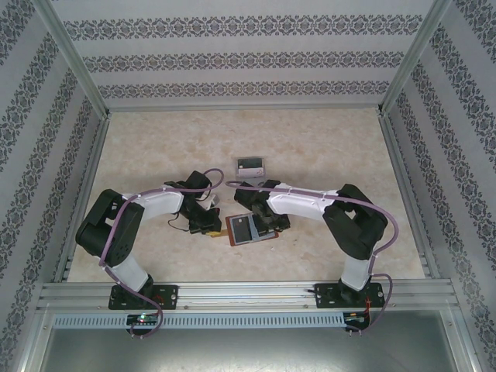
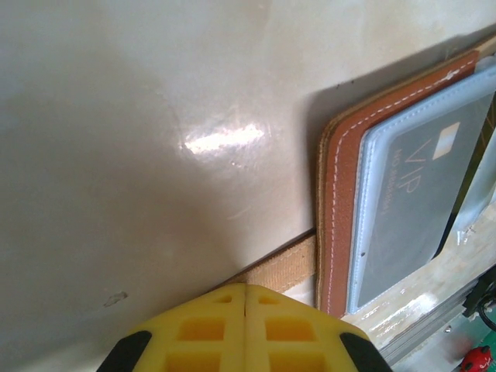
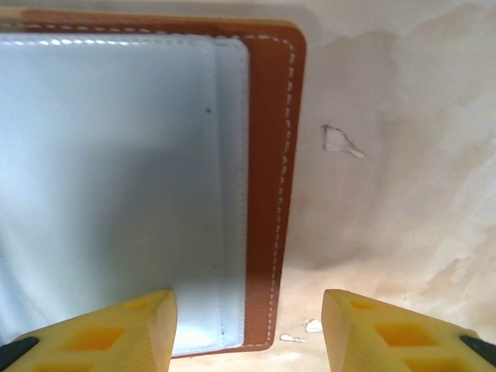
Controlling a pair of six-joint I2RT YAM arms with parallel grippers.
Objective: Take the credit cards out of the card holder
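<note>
Top external view: a reddish-brown wallet [image 1: 249,230] lay open and flat on a pale table [image 1: 155,147], near the front edge, midway between the two robot arms. The left gripper [image 1: 208,225] sat just beside the wallet's left edge and the right gripper [image 1: 273,225] at its right edge, so the arms bracketed it from both sides. A small clear tray [image 1: 250,165] stood apart, farther back on the table.

Left wrist view: the yellow fingers [image 2: 201,333] were pressed together, with no gap between them. A tan strap [image 2: 283,267] ran from the wallet's edge right up to their tips. It could not be told whether the strap was nipped between them or only pinned underneath. Either way, this contact probably served to anchor the wallet so it would not slide. A grey card [image 2: 418,186] marked VIP lay inside a clear pocket, not yet removed.

Right wrist view: the right gripper's jaws were spread wide, holding nothing, and hung over the corner of the other leaf and its cloudy pocket [image 3: 116,155]. That open stance looked ready for reaching in and pinching a card.
</note>
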